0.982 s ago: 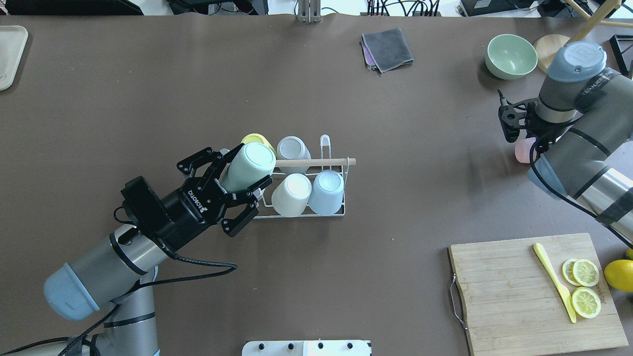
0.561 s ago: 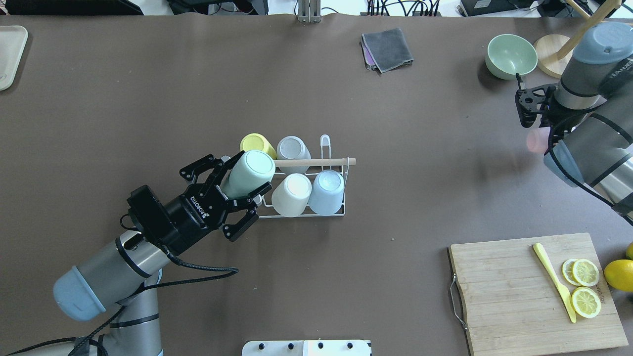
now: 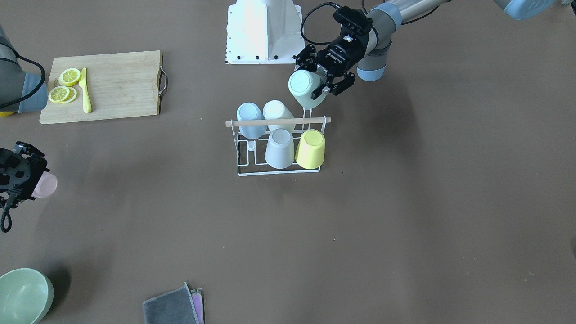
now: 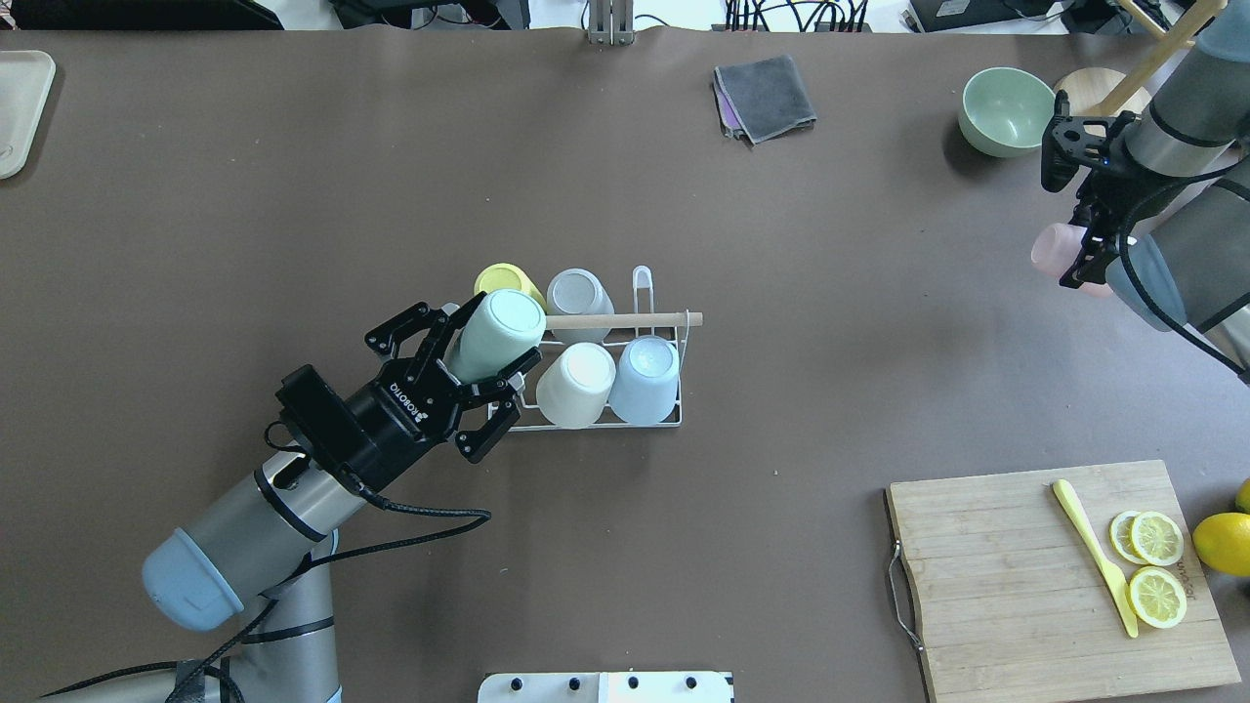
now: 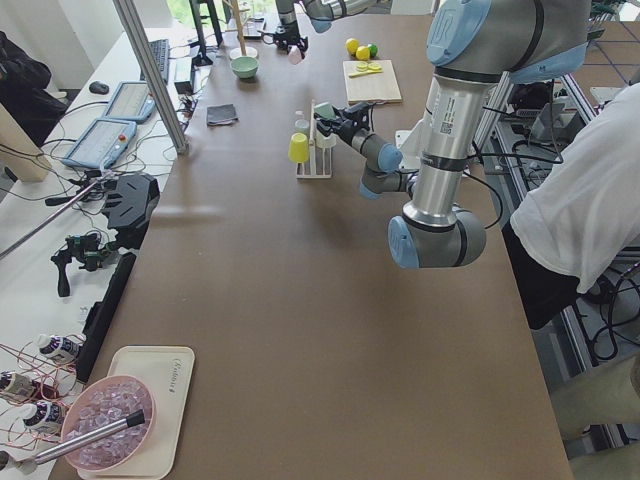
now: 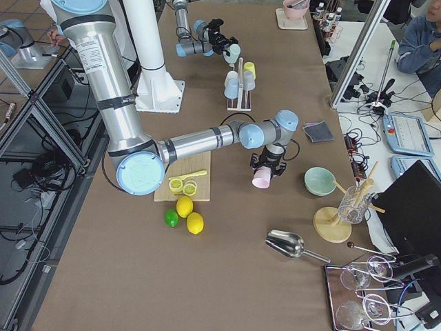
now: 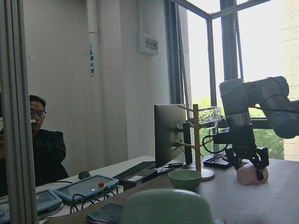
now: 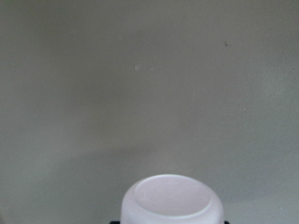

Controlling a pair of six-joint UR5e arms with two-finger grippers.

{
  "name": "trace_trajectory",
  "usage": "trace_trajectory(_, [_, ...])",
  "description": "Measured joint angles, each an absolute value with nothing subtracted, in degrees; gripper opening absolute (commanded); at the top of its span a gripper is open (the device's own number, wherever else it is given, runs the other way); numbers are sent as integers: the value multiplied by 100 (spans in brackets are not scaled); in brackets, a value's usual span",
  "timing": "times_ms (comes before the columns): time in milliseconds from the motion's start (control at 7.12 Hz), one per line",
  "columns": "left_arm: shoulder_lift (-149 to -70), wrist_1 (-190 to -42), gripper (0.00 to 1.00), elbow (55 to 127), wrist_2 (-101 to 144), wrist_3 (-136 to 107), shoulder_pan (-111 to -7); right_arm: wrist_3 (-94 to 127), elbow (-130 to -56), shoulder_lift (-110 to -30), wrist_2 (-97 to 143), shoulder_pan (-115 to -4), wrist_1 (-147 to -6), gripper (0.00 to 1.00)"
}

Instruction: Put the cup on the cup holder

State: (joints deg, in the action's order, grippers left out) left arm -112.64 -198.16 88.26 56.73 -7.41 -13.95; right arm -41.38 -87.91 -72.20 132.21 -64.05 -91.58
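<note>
The cup holder (image 4: pixel 598 424) is a white wire rack with a wooden rod (image 4: pixel 625 319) across its top. It holds yellow (image 4: pixel 503 280), grey (image 4: pixel 578 290), cream (image 4: pixel 574 381) and pale blue (image 4: pixel 647 376) cups upside down. My left gripper (image 4: pixel 483 350) is shut on a mint green cup (image 4: pixel 496 332), tilted bottom up over the rack's left near corner; this cup also shows in the front view (image 3: pixel 306 87). My right gripper (image 4: pixel 1074 256) is shut on a pink cup (image 4: pixel 1053 249) far to the right, above the table.
A green bowl (image 4: pixel 1009 109) and a wooden stand (image 4: pixel 1089 93) are at the far right. A grey cloth (image 4: pixel 765 98) lies at the back. A cutting board (image 4: pixel 1025 586) with lemon slices and a yellow knife sits at the near right.
My right gripper has lifted the pink cup higher. My left arm has shifted a little toward the rack with the mint cup still in its grip.
</note>
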Motion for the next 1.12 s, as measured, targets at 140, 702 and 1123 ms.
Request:
trace_trajectory(140, [-11273, -19854, 0, 8779, 5653, -739, -1380, -3822, -8859, -7143, 13488, -6470, -9141, 0])
trace_trajectory(702, [-11279, -20042, 0, 8636, 5634, -738, -1308, -3626, -8951, -6915, 13950, -6471, -8122, 0])
trace_trajectory(1123, [-11287, -20038, 0, 8588, 5622, -738, -1296, -3494, -8874, -6841, 13685, -6234, -6944, 0])
